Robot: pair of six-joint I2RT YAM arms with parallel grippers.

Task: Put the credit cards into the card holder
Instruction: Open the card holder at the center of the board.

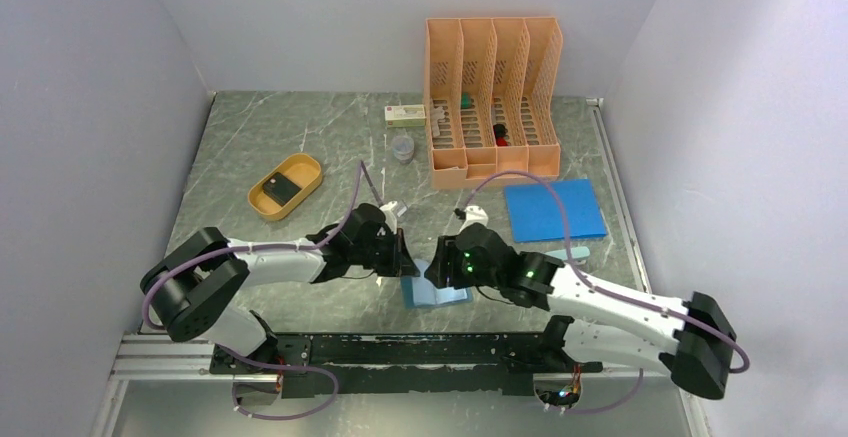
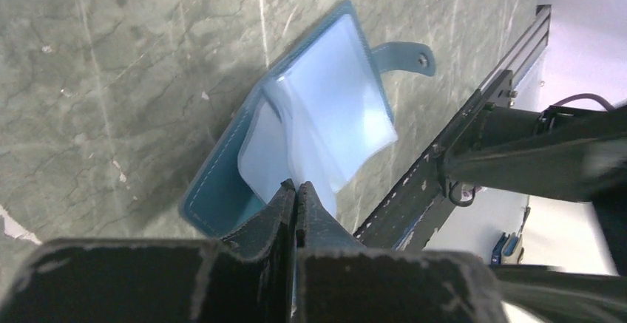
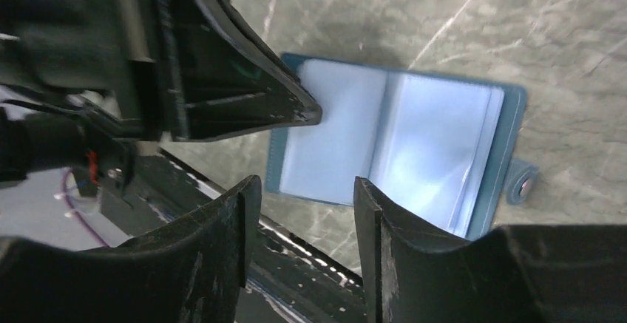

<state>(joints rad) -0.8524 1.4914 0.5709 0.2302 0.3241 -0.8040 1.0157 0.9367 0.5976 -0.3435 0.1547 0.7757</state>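
Note:
The teal card holder (image 1: 437, 296) lies open on the table between my two grippers, clear pockets up and its snap tab out to one side; it also shows in the left wrist view (image 2: 325, 116) and the right wrist view (image 3: 414, 145). My left gripper (image 1: 404, 257) (image 2: 296, 185) is shut, its tips pinching the edge of a lifted clear pocket page. My right gripper (image 1: 438, 269) (image 3: 307, 181) is open and empty, just above the holder's near edge. One dark credit card (image 1: 283, 188) lies in the orange oval tray (image 1: 262, 203) at the far left.
An orange file organizer (image 1: 495, 97) stands at the back. A bright-blue sheet (image 1: 553, 209) lies at the right. A small box (image 1: 405, 114) and a small cup (image 1: 402, 147) sit behind the grippers. The black mounting rail (image 1: 420, 347) runs along the near edge.

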